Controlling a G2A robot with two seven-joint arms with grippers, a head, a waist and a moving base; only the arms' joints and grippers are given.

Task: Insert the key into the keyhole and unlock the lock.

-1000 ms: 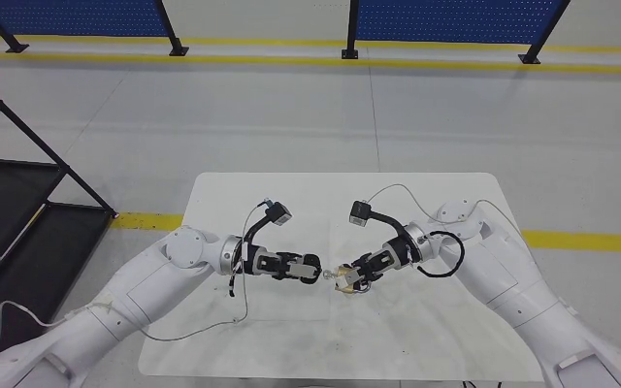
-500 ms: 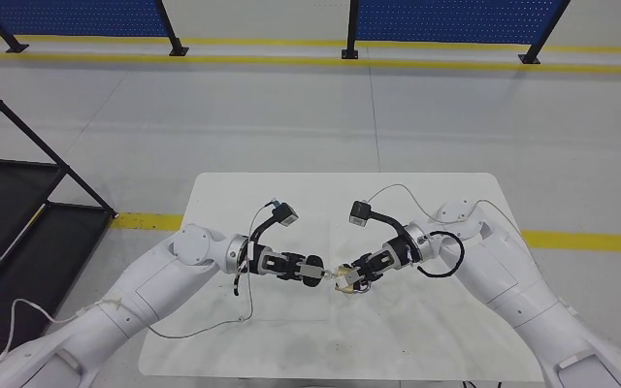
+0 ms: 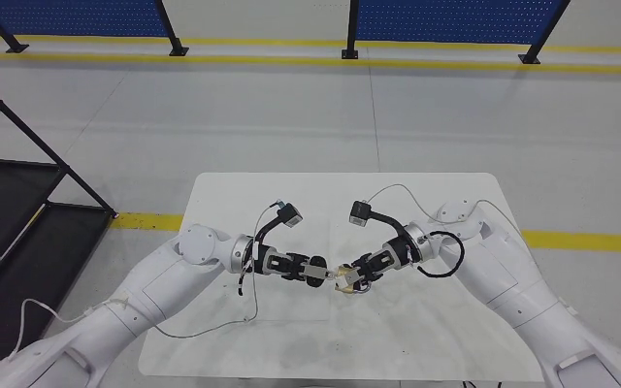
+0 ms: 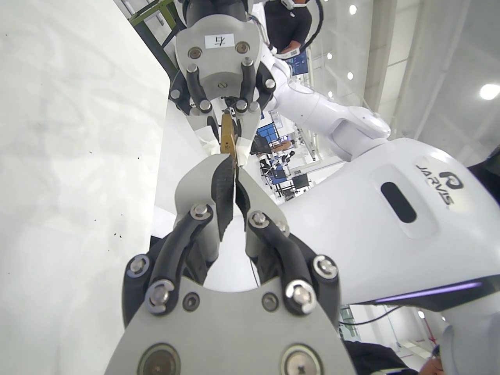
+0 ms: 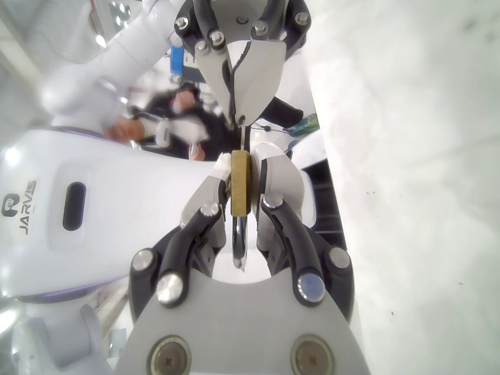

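Above surface [image 3: 437,330] centre: my right jaws clamp padlock [image 5: 239,187], keyhole end presented; my left jaws pinch key [image 5: 242,138], aligned for entry.

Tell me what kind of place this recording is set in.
Probably a robot test hall or factory floor: yellow floor lines, blue barrier panels, and a white table on bare concrete.

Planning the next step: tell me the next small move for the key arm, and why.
Probably ease the left gripper forward, driving the key straight along its axis into the padlock. The blade lines up with the brass body's end face and meets it, while the right gripper clamps the body; depth cannot be told.
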